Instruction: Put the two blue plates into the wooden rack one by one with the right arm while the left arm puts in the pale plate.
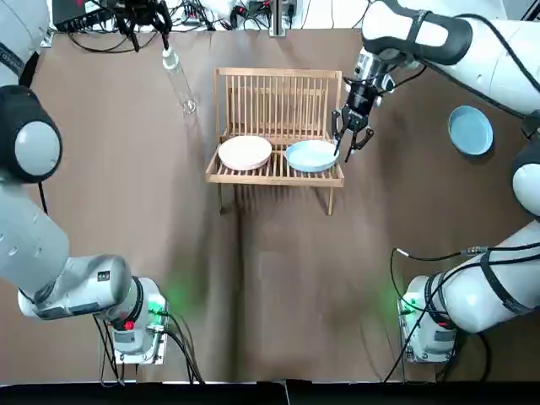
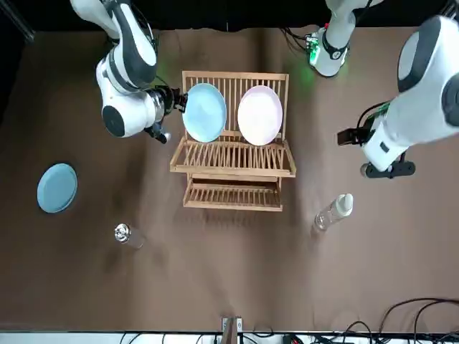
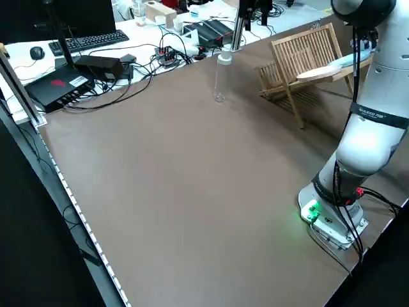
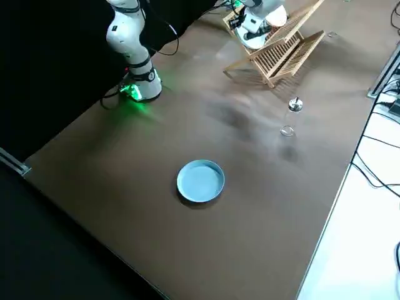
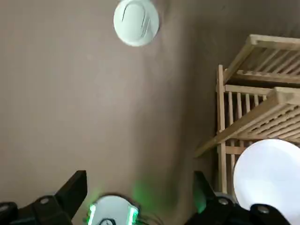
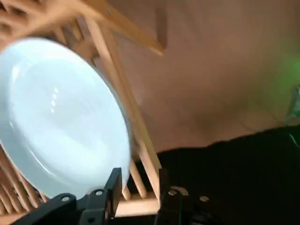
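Right gripper (image 1: 353, 142): we see it spread, just beside the blue plate (image 1: 311, 156).
Plate pose: on edge, leaning back.
Left gripper (image 5: 139, 180): spread, parked.

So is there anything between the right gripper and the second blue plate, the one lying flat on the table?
Nothing visible. The right gripper hangs at the right end of the wooden rack, beside the racked blue plate. Only bare table lies between it and the second blue plate.
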`<state>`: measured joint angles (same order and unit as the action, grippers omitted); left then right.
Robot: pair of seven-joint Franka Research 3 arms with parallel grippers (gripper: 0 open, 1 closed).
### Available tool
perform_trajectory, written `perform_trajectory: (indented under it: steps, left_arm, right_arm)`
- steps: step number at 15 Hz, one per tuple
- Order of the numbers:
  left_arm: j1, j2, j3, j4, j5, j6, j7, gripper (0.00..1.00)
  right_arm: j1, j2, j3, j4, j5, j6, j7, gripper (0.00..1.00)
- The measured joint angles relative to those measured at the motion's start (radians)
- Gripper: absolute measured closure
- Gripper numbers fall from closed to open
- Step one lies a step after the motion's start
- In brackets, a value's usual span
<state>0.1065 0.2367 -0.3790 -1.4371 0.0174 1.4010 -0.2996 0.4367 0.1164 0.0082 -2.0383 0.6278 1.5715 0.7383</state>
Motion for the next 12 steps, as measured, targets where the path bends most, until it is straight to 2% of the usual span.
perform_trajectory:
  steps: [4,7,9,10,11,12]
  left_arm:
    - [0.005,-0.052,0.000,0.000,0.006,0.041,0.085,0.00]
    - [0.010,-0.066,0.000,0.000,0.006,0.055,0.112,0.00]
    - [0.010,-0.077,0.009,0.001,0.007,0.066,0.119,0.00]
    - [0.004,-0.088,0.027,0.001,0.007,0.068,0.121,0.00]
    - [-0.042,-0.121,0.095,0.002,0.007,0.068,0.134,0.00]
    - [-0.084,-0.141,0.144,0.000,0.007,0.068,0.137,0.00]
  right_arm:
    - [-0.071,-0.006,-0.017,0.123,-0.054,-0.109,-0.016,0.61]
    - [-0.194,-0.012,-0.023,0.224,-0.167,-0.144,-0.134,0.61]
    - [-0.268,-0.012,-0.027,0.249,-0.294,-0.147,-0.255,0.61]
    - [-0.301,-0.012,-0.029,0.251,-0.361,-0.139,-0.324,0.61]
    - [-0.380,-0.003,-0.030,0.251,-0.441,-0.075,-0.475,0.60]
    - [-0.426,0.006,-0.030,0.251,-0.463,-0.030,-0.563,0.59]
